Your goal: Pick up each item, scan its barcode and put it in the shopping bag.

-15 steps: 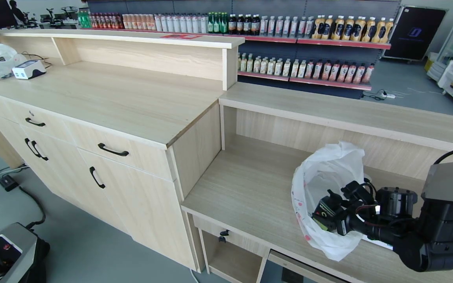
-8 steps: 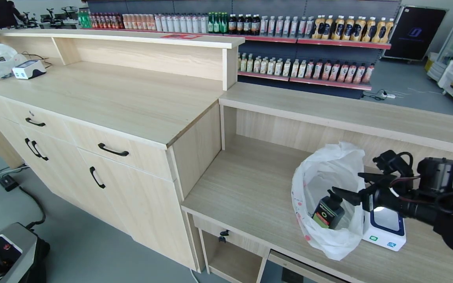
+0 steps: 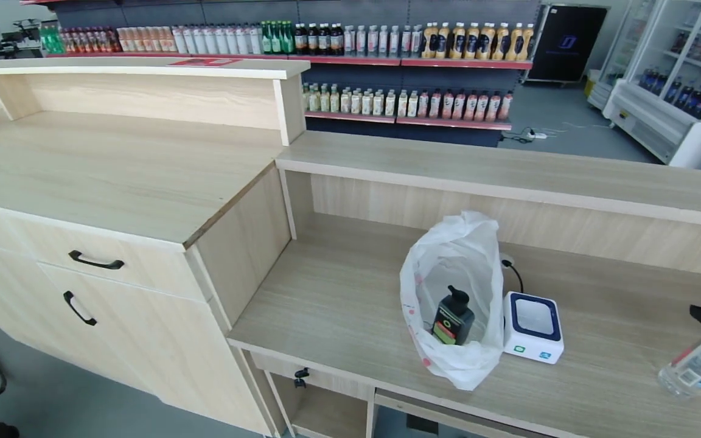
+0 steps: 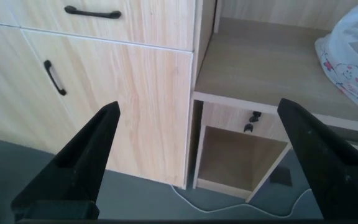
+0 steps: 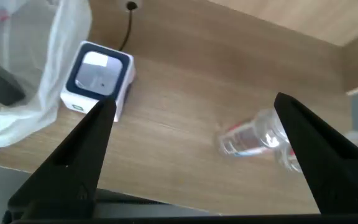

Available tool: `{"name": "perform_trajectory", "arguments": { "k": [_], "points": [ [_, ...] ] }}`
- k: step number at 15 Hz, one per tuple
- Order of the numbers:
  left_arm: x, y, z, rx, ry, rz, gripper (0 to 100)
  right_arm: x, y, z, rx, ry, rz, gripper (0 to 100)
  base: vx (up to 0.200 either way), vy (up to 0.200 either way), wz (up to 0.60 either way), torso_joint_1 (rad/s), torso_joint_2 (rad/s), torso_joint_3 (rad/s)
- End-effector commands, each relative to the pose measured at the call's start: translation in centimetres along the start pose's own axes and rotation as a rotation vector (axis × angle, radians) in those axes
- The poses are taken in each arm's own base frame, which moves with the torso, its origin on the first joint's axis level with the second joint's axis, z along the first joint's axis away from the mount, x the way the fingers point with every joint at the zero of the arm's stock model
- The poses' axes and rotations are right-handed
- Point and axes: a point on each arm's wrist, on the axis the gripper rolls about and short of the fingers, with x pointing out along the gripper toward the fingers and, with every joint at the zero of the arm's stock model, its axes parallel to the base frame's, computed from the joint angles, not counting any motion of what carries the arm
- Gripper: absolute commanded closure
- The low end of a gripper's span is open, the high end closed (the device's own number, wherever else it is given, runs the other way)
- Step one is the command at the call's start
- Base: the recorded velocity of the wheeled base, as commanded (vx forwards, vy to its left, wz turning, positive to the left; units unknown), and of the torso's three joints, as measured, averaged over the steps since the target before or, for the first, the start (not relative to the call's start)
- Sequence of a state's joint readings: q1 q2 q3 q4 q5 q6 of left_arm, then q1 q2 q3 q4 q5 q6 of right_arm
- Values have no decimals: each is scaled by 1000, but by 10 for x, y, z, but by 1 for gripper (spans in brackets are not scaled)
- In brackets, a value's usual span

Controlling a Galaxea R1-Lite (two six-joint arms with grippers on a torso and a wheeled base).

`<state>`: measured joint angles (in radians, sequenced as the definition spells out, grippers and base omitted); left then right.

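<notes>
Change: right gripper [image 5: 196, 99] has withdrawn from the shopping bag [image 3: 429, 274]; the camera has shifted.
Pump bottle [image 3: 453, 316]: upright inside the bag, delivered.
Right gripper: spread above the standing clear bottle [image 5: 260, 140], likely next.
Left gripper [image 4: 199, 104]: spread, idle.

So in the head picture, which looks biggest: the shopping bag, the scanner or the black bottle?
1. shopping bag, by far.
2. scanner.
3. black bottle, standing inside the bag; it looks only slightly smaller than the scanner, so that order is unsure.
</notes>
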<state>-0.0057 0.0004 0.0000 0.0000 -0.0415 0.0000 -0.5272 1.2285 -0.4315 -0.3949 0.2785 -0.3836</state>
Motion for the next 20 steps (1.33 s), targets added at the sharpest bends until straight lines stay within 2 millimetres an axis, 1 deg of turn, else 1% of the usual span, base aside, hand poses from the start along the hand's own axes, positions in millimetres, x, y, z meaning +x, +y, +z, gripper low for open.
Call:
{"name": "perform_trajectory", "arguments": {
  "k": [1,3,4,5,7,8,9,10,12,14,17,20],
  "points": [
    [0,0,0,0,1,0,0,-23,-2,0,23,-8,-83,0,0,0,-600,2,7,2],
    [0,0,0,0,1,0,0,-23,-5,-9,53,62,-94,0,0,0,-600,-2,0,0],
    [0,0,0,0,1,0,0,-15,-10,-12,64,84,-98,0,0,0,-600,2,-2,7],
    [0,0,0,0,1,0,0,-1,-16,-14,70,95,-99,0,0,0,-600,2,2,2],
    [0,0,0,0,1,0,0,34,-29,-19,64,76,-92,0,0,0,0,0,0,0],
    [0,0,0,0,1,0,0,51,-32,-23,61,51,-42,0,0,0,0,0,0,0],
    [0,0,0,0,1,0,0,65,-34,-28,41,17,45,0,0,0,0,0,0,0],
    [0,0,0,0,1,0,0,76,-36,-36,6,-7,130,0,0,0,0,0,0,0],
    [0,0,0,0,1,0,0,87,-41,-53,-98,-11,222,0,0,0,0,0,0,0],
    [0,0,0,0,1,0,0,90,-43,-67,-148,2,276,0,0,0,0,0,0,0],
    [0,0,0,0,1,0,0,99,-48,-79,-176,10,308,0,0,0,0,0,0,0],
    [0,0,0,0,1,0,0,103,-52,-86,-172,14,312,0,0,0,0,0,0,0]
  ]
}}
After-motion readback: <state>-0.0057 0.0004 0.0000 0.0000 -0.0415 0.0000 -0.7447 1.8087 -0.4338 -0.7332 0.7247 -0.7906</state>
